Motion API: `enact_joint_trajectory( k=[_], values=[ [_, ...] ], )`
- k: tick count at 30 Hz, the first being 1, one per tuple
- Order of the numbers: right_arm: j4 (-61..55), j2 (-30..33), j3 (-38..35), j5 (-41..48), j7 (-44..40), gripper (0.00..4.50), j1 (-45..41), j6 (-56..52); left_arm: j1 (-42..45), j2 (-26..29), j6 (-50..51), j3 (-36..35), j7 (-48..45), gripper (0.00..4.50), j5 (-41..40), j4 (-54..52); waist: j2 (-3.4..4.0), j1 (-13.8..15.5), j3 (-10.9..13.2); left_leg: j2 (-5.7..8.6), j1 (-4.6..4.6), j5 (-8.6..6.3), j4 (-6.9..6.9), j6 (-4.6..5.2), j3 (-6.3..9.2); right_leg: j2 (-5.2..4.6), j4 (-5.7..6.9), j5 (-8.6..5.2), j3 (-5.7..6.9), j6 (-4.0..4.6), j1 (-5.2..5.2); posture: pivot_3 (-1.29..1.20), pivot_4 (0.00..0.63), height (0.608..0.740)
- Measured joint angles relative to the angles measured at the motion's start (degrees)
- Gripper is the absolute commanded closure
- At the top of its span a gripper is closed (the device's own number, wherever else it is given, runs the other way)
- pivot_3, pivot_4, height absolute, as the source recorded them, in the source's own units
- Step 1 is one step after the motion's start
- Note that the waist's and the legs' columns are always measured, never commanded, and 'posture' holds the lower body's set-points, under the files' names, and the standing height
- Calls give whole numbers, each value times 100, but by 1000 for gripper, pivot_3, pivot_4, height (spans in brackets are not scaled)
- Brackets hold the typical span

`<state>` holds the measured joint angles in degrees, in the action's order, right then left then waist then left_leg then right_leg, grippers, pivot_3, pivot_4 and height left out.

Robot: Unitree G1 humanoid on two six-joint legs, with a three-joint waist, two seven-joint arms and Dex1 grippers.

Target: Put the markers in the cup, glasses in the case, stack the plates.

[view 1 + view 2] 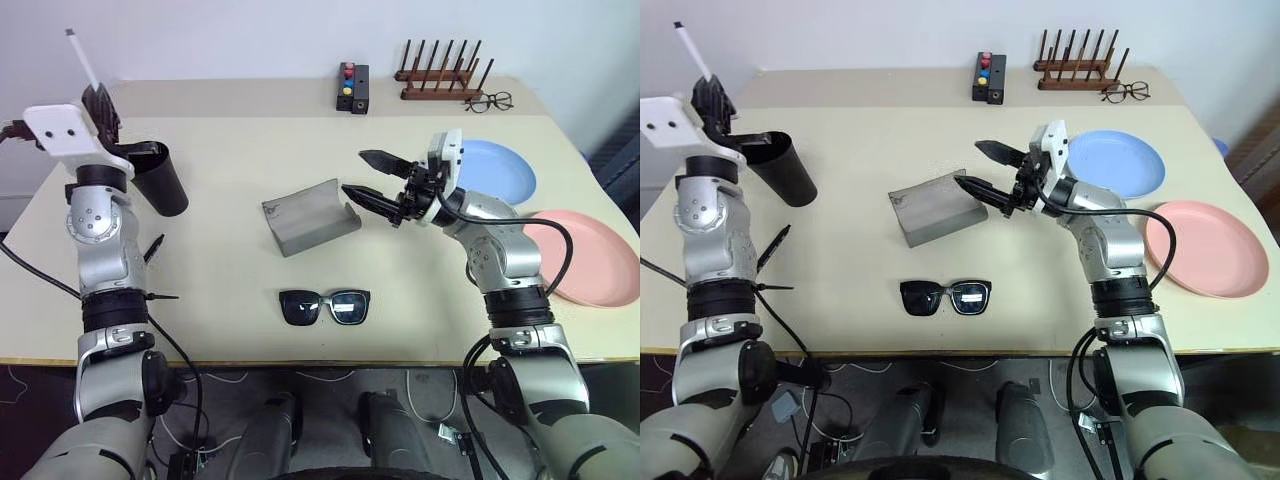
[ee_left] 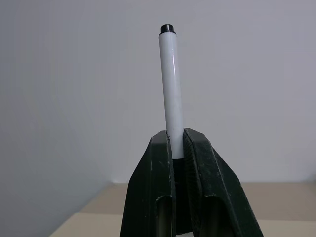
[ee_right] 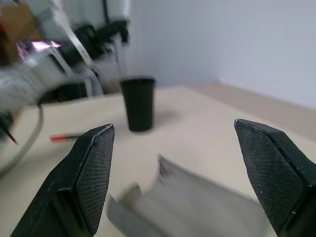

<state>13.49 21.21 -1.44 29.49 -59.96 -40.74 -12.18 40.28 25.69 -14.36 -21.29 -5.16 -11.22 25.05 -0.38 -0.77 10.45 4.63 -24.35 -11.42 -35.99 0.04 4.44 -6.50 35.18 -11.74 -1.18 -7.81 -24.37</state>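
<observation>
Gripping white marker (image 2: pixel 170 84) — left gripper (image 2: pixel 178 143), seemingly above cup (image 1: pixel 160 176).

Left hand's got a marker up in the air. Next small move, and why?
Probably bring the left hand over the tall black plastic cup's rim and tip the white-barrelled marker downward. The hand is shut on the marker, which points up beside the upright cup rather than above its mouth, so releasing now would likely miss.
</observation>
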Motion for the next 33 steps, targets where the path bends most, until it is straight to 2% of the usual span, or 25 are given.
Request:
enact_joint_trajectory(
  k=[11, 18, 28, 33],
  values=[
    [-222, -50, -3, 122, -115, 562, 13, -19, -9, 24, -181, -29, 188, 4433, 59, 450, 0, 3, 0, 1, 0, 0, -1, 0, 2, 0, 2, 1, 1, -2, 0, 0, 150, 740],
    [-218, -84, -3, 118, -143, 562, 14, 13, 43, 5, -651, 29, 247, 4433, 250, 1315, 0, 5, 0, 2, 1, 0, -1, 0, 2, 0, 3, 1, 2, -2, -1, 0, 150, 740],
    [-211, -80, -9, 113, -208, 562, 16, 14, 742, -175, -1169, 225, 267, 4433, 380, 2524, -1, -1, 0, 5, 0, 0, -1, 0, 3, 0, 4, 2, 3, -4, -1, 0, 150, 740],
    [-215, -75, -29, 113, -199, 562, 60, 13, 832, -236, -1302, 264, 182, 4433, 377, 2715, -1, -12, 0, 4, 0, 0, 0, 0, 3, 0, 5, 2, 3, -4, -2, 0, 150, 740]
  ],
)
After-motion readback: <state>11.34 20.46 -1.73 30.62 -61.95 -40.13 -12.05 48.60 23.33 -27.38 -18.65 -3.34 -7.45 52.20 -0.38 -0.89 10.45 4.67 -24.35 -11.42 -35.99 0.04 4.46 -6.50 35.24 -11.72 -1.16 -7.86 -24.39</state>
